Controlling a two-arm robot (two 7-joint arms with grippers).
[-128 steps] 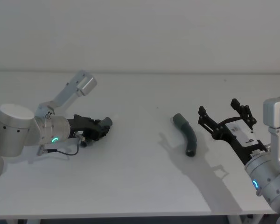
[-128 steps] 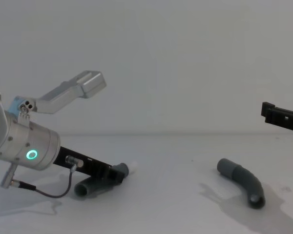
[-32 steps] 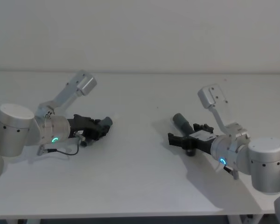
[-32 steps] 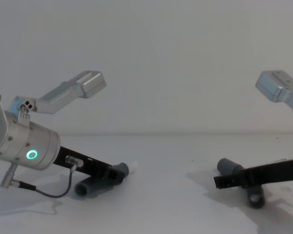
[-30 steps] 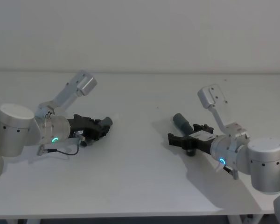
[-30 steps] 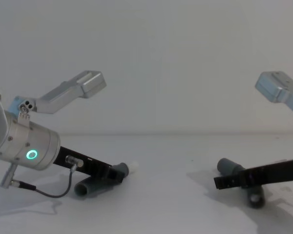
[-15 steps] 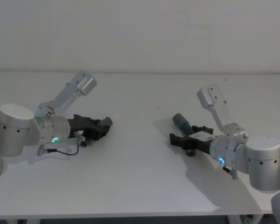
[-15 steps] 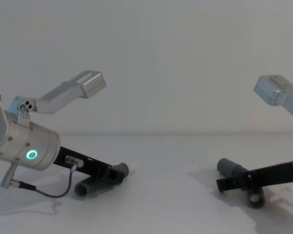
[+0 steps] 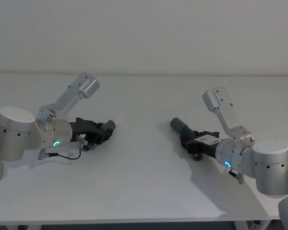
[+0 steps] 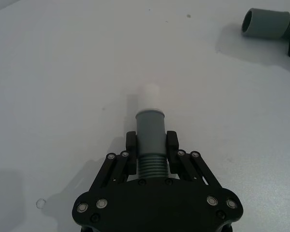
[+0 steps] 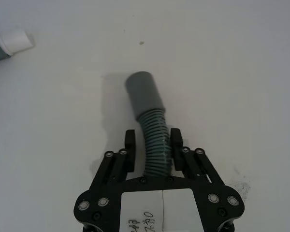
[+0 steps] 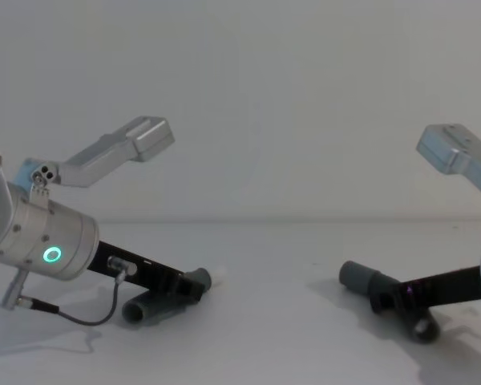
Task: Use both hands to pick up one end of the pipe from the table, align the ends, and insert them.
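Desk: your desk (image 9: 144, 191) is plain white; both arms lie low over it, one at each side.
Right hand: your right hand (image 11: 153, 139) sits at the near right, fingers closing on the ribbed middle of the plain grey piece (image 11: 144, 92).
Grey piece: its collar end points toward the desk's middle; its other end shows low at the desk in the chest view.
Left hand: your left hand (image 10: 151, 142) is at the left, drawn narrow, gripping the white-tipped piece (image 10: 150, 125) just behind its collar.
White tip: the white tip (image 10: 149, 93) sticks out past the fingers, aimed toward the grey piece.
Around: a thin black cable (image 12: 80, 322) loops below the left wrist; a small dark speck (image 11: 141, 42) lies farther back.
In the way: desk surface lies between the two ends, which are well apart.
Far: a pale wall (image 9: 144, 33) stands behind the desk.
Change, right: half a second ago the fingers stood spread either side of the grey piece; now they are closing on it, and the collar end has swung toward the middle. About four seconds ago this hand hung wide open, off to the piece's right.
Change, left: same grip and same place as before.
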